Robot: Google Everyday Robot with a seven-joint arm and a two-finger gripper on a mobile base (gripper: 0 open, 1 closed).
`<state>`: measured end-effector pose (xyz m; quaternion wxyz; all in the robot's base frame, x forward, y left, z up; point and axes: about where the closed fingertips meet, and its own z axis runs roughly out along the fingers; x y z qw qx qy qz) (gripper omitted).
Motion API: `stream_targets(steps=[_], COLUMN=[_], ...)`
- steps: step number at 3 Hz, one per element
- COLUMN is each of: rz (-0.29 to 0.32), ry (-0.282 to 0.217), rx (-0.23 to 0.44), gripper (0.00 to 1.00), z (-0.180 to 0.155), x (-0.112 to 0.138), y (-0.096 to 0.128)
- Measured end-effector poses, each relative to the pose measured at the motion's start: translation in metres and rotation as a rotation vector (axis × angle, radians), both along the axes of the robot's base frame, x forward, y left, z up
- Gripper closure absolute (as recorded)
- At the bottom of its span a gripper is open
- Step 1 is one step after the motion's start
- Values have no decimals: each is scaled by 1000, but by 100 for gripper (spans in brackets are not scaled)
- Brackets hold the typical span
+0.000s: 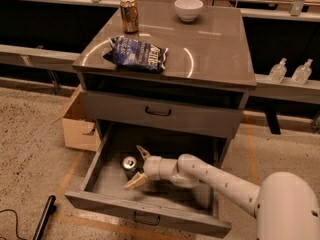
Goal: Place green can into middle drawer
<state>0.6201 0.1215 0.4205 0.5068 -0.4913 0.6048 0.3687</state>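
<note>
White arm (pixel 215 179), smooth rounded segments, bulbous white base (pixel 290 209), gripper (pixel 132 167) in drawer (pixel 150 215), tan pointed fingers (pixel 136 181) spread apart.

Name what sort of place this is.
Likely a robot test lab: taped floor line, cardboard box, clear bottles. The gripper is open in the middle drawer, by the green can.

White arm (pixel 215 179) stretched low from the rounded base (pixel 290 209), gripper (pixel 132 167) at lower centre of view, 2 fingers (pixel 142 152) spread wide
</note>
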Motion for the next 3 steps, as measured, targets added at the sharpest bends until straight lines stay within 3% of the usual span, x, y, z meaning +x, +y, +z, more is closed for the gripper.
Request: stream_targets(steps=[1, 2, 3], rz=[-16, -31, -37], ry=[-8, -10, 4], rx=[-21, -45, -80], gripper=[23, 39, 22], z=[9, 22, 33], x=[1, 0, -8], y=[-8, -20, -37])
